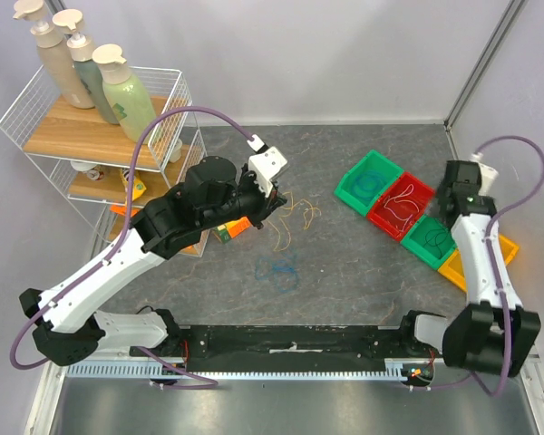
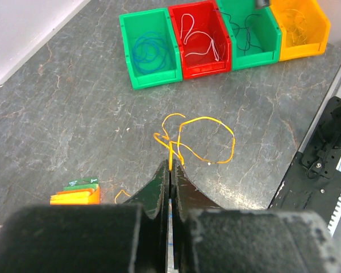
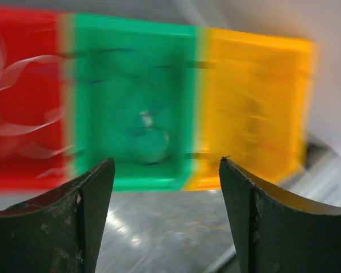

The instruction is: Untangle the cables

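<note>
Got the left gripper with jaws pressed together on a yellow cable, pinching 1 strand right at the tips, around the middle of the counter and a bit toward the left edge. Can see the rest of that cable sprawled in loose loops on the gray surface just past the fingertips, on the side facing the bins. Also spotting a blue cable lying in a scribbly coil near the middle, closer to the near edge, apart from the yellow one and touched by nothing. Over by the right edge, counting 4 bins side by side in a diagonal row: first green bin holding a blue coil, then a red bin with a white cable, then a second green bin with a thin black cable, then a yellow bin nearest the near right corner, with something pale and wiry inside, hard to make out. Got the right gripper hovering over that row, jaws spread wide, nothing between them. Super blurry wrist view there, but showing the second green bin and the yellow bin straight ahead. Also a small orange and green block sitting on the counter beside the left arm. Finally, a white wire rack at the far left corner, carrying 3 pump bottles on top.
</note>
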`<state>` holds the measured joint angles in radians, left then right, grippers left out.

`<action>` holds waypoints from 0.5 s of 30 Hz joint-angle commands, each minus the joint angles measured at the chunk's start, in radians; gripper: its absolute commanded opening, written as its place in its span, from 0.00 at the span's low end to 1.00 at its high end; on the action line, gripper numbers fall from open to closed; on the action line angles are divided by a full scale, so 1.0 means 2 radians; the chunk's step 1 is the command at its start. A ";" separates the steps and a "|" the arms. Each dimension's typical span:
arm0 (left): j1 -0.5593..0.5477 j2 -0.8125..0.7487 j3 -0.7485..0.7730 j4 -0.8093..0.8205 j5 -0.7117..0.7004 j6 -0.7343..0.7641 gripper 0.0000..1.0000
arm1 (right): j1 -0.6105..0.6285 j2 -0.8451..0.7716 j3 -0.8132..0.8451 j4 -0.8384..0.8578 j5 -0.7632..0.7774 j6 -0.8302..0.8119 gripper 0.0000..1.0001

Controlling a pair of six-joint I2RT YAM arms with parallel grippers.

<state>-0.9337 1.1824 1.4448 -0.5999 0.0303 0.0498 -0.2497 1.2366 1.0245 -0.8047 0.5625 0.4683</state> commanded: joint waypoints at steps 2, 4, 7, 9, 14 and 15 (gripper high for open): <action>-0.003 0.009 0.021 0.012 0.019 -0.020 0.02 | 0.106 -0.066 -0.029 0.165 -0.370 -0.076 0.84; -0.003 0.011 0.019 0.012 0.021 -0.039 0.02 | 0.142 -0.074 -0.062 0.242 -0.492 -0.062 0.85; -0.002 0.011 0.019 0.008 0.024 -0.049 0.02 | 0.190 -0.093 -0.093 0.335 -0.565 -0.011 0.88; -0.002 0.011 0.018 0.007 0.024 -0.055 0.02 | 0.192 -0.108 -0.121 0.432 -0.614 0.062 0.89; -0.003 0.015 0.018 0.004 0.016 -0.079 0.02 | 0.215 -0.107 -0.128 0.540 -0.692 0.127 0.91; -0.002 0.017 0.019 0.003 0.015 -0.085 0.02 | 0.221 -0.105 -0.115 0.509 -0.698 0.096 0.92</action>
<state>-0.9337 1.2060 1.4467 -0.5995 0.0582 -0.0429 0.1516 1.0420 0.7383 0.0353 -0.6273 0.6281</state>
